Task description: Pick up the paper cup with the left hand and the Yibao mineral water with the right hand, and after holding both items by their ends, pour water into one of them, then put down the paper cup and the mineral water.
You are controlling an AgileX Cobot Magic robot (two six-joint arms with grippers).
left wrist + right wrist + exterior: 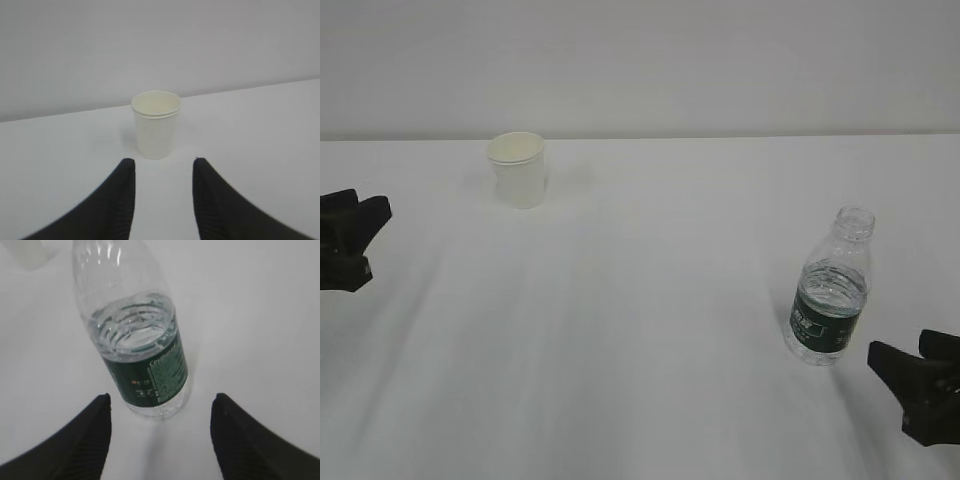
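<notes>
An off-white paper cup (518, 169) stands upright at the back left of the white table; the left wrist view shows the paper cup (155, 124) just beyond the fingertips. My left gripper (365, 228) (164, 161) sits at the left edge, open and empty, well short of the cup. The Yibao mineral water (832, 290), a capless clear bottle with a dark green label, stands upright at the right. In the right wrist view the bottle (137, 335) is half full and lies just ahead of the fingers. My right gripper (905, 362) (161, 397) is open, empty, close to the right of the bottle.
The white table (640, 350) runs back to a pale wall (640, 60). Nothing else stands on the table between the cup and the bottle.
</notes>
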